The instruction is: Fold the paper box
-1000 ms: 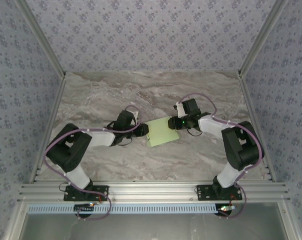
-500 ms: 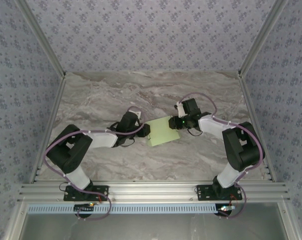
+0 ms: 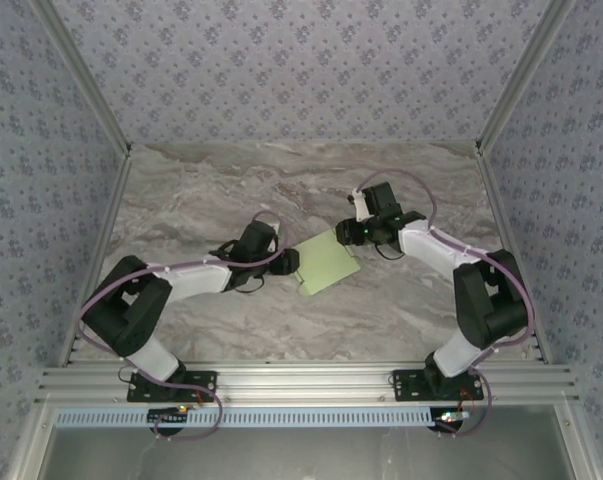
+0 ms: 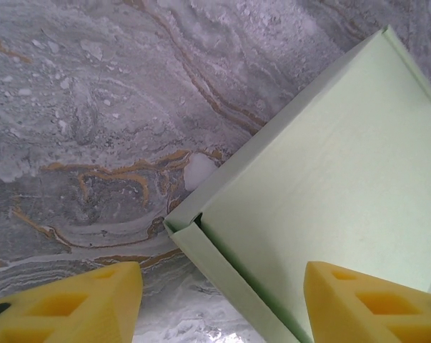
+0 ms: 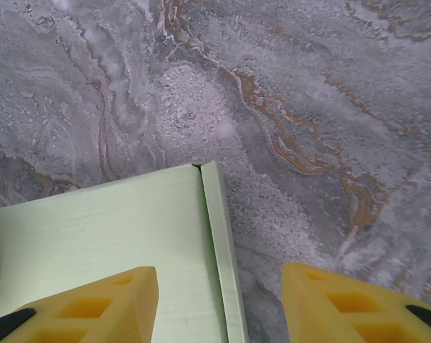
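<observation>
The pale green paper box (image 3: 327,264) lies flat on the marble table (image 3: 201,190) between the two arms, its side walls folded up. My left gripper (image 3: 293,262) stands open at the box's left corner; in the left wrist view the box (image 4: 322,179) has one raised side wall between the yellow fingers (image 4: 79,304), nothing pinched. My right gripper (image 3: 347,235) is open at the box's upper right edge; in the right wrist view the box (image 5: 108,236) shows its folded side strip between the fingers (image 5: 93,307), one finger over the box, the other over bare table.
Patterned walls enclose the table on three sides. An aluminium rail (image 3: 301,380) runs along the near edge at the arm bases. Bare marble lies all round the box.
The right gripper has moved up and back from the box's right edge. The box has turned slightly, its right corner swinging up. The left gripper stays at the left corner.
</observation>
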Controlling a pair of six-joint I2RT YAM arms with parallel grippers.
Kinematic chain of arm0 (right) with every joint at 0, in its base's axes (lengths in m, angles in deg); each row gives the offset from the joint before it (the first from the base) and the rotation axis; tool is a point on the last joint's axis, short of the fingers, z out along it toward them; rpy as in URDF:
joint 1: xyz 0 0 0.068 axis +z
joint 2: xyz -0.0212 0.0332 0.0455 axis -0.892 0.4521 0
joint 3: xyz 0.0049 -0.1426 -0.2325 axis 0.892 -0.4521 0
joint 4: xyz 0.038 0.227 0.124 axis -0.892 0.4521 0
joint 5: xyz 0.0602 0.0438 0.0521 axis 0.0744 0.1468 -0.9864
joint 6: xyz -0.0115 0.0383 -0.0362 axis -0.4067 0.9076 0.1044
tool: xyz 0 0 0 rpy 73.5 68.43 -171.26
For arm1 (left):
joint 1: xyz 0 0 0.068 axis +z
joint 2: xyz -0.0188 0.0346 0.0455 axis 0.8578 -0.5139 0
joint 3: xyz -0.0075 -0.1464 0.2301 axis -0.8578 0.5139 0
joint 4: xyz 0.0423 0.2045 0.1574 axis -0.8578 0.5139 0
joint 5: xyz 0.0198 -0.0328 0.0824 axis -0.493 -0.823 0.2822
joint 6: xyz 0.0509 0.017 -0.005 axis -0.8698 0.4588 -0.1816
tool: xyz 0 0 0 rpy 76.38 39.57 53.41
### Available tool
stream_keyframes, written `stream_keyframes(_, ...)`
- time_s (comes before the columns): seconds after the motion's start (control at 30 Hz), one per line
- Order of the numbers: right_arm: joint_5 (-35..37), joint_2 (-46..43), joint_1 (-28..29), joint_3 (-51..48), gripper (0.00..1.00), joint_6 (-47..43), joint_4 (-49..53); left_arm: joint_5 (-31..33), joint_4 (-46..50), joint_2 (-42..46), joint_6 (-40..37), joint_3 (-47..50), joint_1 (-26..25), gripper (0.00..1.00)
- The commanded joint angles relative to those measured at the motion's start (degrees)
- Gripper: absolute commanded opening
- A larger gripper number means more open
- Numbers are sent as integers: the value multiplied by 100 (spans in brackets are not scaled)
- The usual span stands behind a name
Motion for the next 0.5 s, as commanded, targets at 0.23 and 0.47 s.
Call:
stream_keyframes(0.23, 501, -1298, 734, -772, 55, -50, 773, 76, 304, 504, -630, -289, 80, 66)
stream_keyframes(0.47, 36, -2180, 826, -1711, 61, 221, 801, -682, 334, 214, -893, -557, 499, 71)
